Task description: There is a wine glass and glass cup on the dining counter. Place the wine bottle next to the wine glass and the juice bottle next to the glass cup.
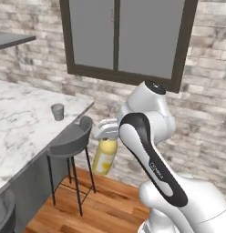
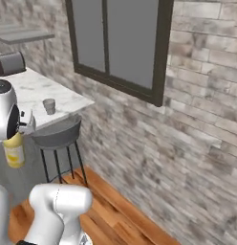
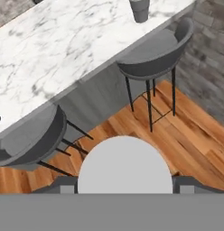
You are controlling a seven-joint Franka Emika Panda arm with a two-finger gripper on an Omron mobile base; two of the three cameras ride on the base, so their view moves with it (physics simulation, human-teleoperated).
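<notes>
Two grey stools [image 3: 154, 49] stand on the wooden floor [image 3: 190, 131], tucked under the overhang just ahead of and below the gripper, the nearer one [image 3: 30, 140] off to its side. Behind the tool runs a brick wall [image 2: 197, 143] with a dark-framed window [image 1: 124, 38]. A toaster-like appliance [image 2: 10, 62] sits far beyond.

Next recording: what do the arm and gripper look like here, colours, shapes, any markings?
The arm is glossy white with rounded, bulbous links, black bands and caps at the joints, and small pale lettering on the black section. The gripper is a white block; its two dark finger tips show in the hand view. No loose cables are visible.
</notes>
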